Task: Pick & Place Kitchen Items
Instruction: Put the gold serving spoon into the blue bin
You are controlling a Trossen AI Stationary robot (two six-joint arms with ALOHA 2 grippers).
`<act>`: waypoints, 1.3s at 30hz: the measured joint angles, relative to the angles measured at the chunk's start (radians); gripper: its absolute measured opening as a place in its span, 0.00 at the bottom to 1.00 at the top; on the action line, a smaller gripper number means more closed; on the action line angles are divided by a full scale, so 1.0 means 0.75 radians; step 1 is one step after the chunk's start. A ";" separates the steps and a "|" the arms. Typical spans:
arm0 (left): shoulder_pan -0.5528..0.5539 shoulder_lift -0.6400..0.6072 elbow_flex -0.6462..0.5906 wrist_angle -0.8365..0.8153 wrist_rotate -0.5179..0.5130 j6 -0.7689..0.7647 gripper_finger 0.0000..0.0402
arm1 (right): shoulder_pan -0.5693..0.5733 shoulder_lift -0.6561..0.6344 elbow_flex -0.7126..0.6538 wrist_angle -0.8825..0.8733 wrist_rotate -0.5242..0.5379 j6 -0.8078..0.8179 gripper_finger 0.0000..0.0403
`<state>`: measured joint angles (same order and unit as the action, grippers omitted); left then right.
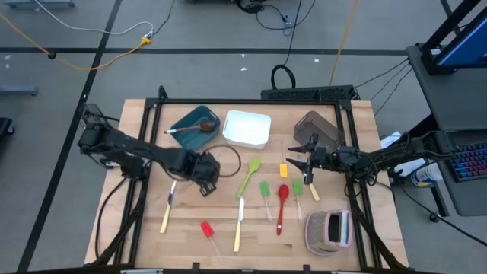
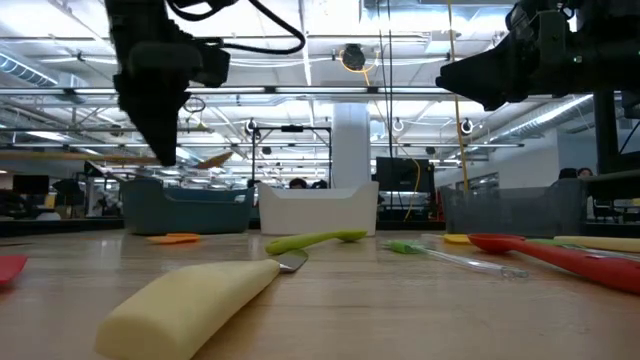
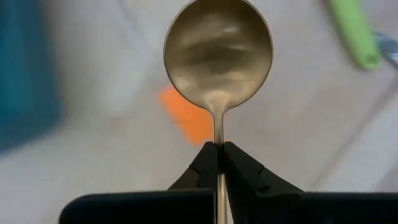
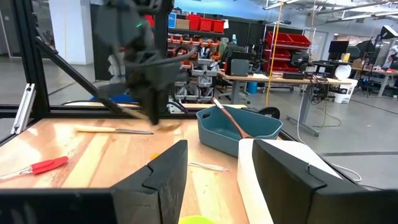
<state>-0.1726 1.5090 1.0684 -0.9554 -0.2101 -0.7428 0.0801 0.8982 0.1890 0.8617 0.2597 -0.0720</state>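
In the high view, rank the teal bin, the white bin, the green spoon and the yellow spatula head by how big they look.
1. and 2. Teal bin and white bin: they look much alike in area, so no ranking between them.
3. Green spoon: long but slim.
4. Yellow spatula head: clearly the smallest.

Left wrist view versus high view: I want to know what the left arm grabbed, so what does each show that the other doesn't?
Only the left wrist view shows the left gripper shut on a metal spoon by its neck, bowl outward. Only the high view shows the whole teal bin, white bin, right gripper and other utensils laid out. Only the left wrist view shows the orange spatula; both show the green spoon.
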 joint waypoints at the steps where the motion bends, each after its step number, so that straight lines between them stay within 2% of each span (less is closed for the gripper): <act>1: 0.027 -0.013 0.015 -0.039 -0.022 0.047 0.01 | 0.000 0.000 0.000 0.000 0.000 0.000 0.43; 8: 0.300 -0.014 0.135 -0.200 -0.086 0.380 0.01 | 0.000 0.000 0.000 -0.007 0.000 0.000 0.43; 17: 0.686 -0.009 0.192 -0.189 -0.074 0.834 0.01 | 0.000 0.000 0.000 -0.010 0.000 0.000 0.43; 23: 0.886 0.031 0.194 -0.150 -0.060 1.008 0.01 | 0.000 0.000 0.000 -0.011 0.000 0.000 0.43; 28: 0.970 0.116 0.194 -0.110 0.036 1.120 0.02 | 0.000 0.000 0.000 -0.020 0.000 0.000 0.43; 39: 0.994 0.297 0.194 -0.057 0.037 1.168 0.04 | 0.000 0.000 0.000 -0.038 0.000 0.000 0.43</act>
<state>0.5732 1.7315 1.2137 -0.9978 -0.1825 0.1331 0.0799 0.8982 0.1890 0.8334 0.2600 -0.0719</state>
